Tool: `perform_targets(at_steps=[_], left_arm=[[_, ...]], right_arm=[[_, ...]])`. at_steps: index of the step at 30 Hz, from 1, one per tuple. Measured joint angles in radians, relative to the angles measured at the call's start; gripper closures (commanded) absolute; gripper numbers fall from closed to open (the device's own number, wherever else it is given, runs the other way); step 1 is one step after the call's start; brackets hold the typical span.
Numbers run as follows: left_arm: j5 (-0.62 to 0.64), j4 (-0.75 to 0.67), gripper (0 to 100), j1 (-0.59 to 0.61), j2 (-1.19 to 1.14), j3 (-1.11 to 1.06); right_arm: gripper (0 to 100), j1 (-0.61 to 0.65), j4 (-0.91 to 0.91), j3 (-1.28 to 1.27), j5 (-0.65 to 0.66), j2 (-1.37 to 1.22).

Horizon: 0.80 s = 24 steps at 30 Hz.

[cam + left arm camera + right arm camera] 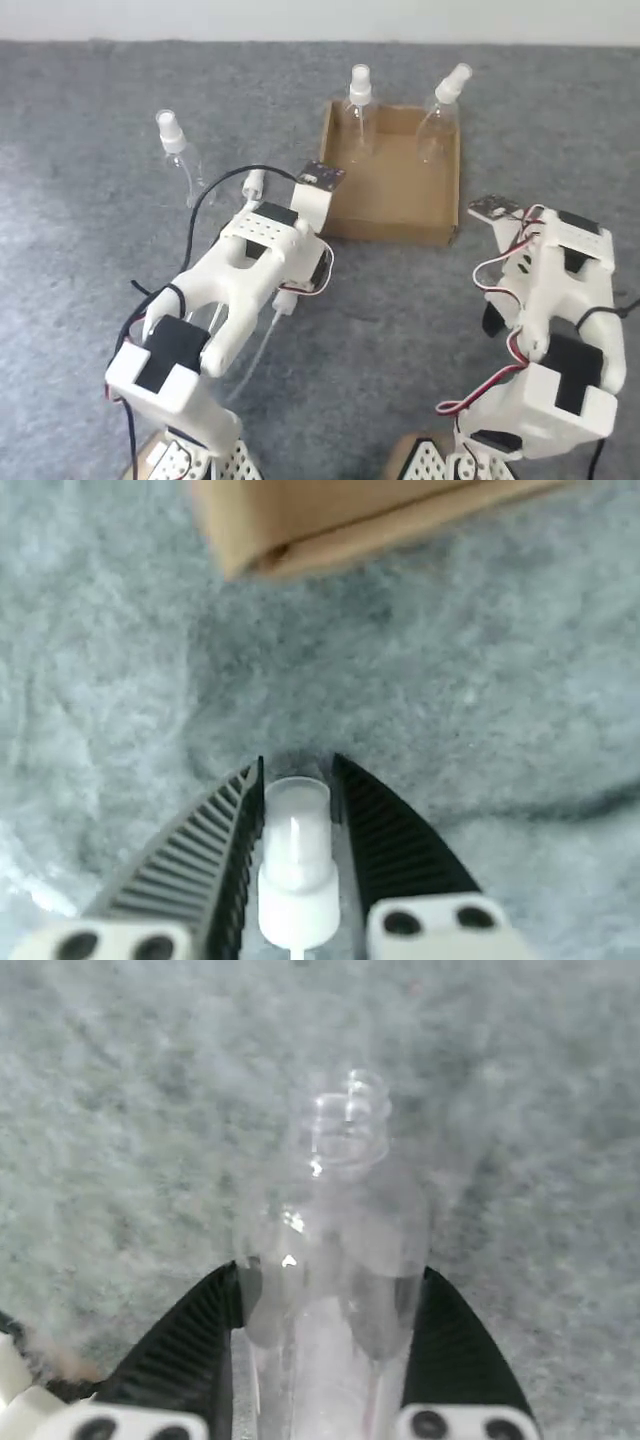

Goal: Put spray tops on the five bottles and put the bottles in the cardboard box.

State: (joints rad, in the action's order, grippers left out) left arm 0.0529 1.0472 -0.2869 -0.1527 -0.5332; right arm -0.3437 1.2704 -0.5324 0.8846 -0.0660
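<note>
We see a grey carpet (90,280) covering the whole table. On it, at the near edge, stand the left arm (225,290) and the right arm (555,320), well apart.

The box (390,232) lies open at the far middle, just beyond the left arm's wrist. It holds two capped bottles against its far wall. The left bottle (358,115) stands about upright and the right bottle (440,120) leans to the right. Each wears a white spray top.

A third bottle (178,155), also capped, stands on the carpet far left, well apart from the box. Between it and the box, just past the left arm, we see another top (253,183). We cannot tell what it sits on.

The right gripper (332,1272) is spread about as wide as the open bottle (340,1210) and grips its body on both sides. The bottle's bare threaded neck points away from the gripper, over the carpet on the right.

The left gripper (297,765) is nearly closed, its ribbed fingers (225,840) pinching a spray top (295,850) between them. The top's head points toward the near wall of the box, which lies a little beyond.
</note>
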Motion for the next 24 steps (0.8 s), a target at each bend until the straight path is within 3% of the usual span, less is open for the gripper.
perform_targets(at_steps=[7,11,13,24], left_arm=[[-0.180,0.058,95,0.000,-0.006,0.043],[-0.256,0.095,85,0.000,-0.006,0.043],[-0.276,0.109,82,0.000,-0.006,0.043],[-0.310,0.158,86,0.009,-0.006,0.043]], right_arm=[[91.9,-0.025,-0.015,0.000,0.003,0.000],[91.6,-0.025,-0.015,0.000,0.003,0.000],[91.6,-0.025,-0.015,0.000,0.003,0.000],[91.4,-0.025,-0.015,0.000,0.006,0.000]])
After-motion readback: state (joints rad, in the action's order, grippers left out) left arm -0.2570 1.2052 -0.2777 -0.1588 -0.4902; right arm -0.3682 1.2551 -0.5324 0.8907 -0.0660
